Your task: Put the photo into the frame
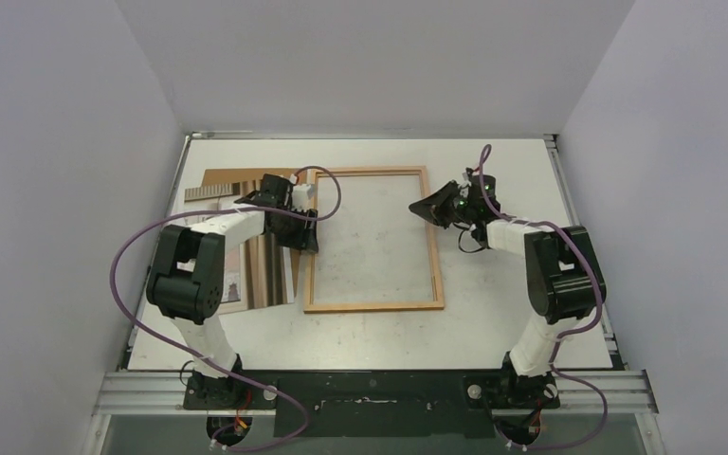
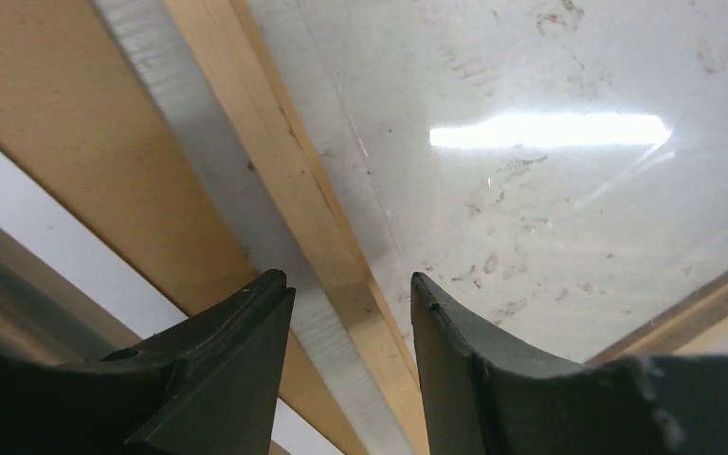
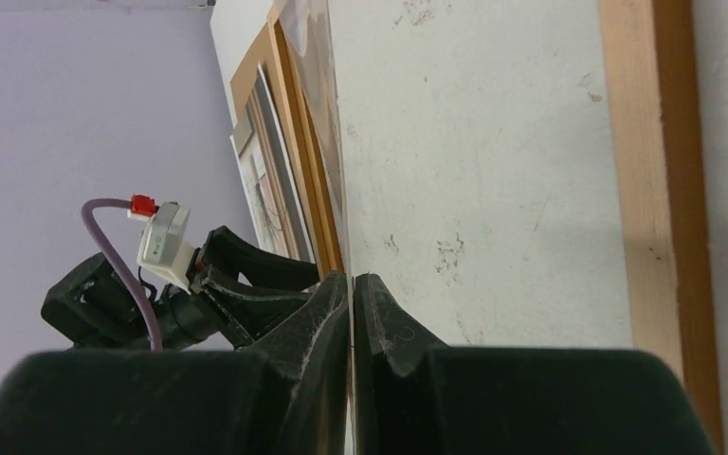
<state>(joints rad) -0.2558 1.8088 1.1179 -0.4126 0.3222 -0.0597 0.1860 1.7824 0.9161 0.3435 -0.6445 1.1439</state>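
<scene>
photo lies left of frame (left gripper parted over its rail).

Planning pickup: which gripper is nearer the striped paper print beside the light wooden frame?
Left. The left gripper is open at the left rail of the frame, beside the print; the right gripper is shut by the opposite rail.

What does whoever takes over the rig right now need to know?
Left gripper: open, fingers either side of the frame's left rail, not clamped.
Right gripper: shut, holding up the edge of the thin clear pane by the right rail.
Frame: flat mid-table, nothing in it.
Photo: flat on the table left of the frame, striped side up, partly under the left arm.
Done: nothing placed.
Left: pick up the photo and lay it in the frame.
</scene>
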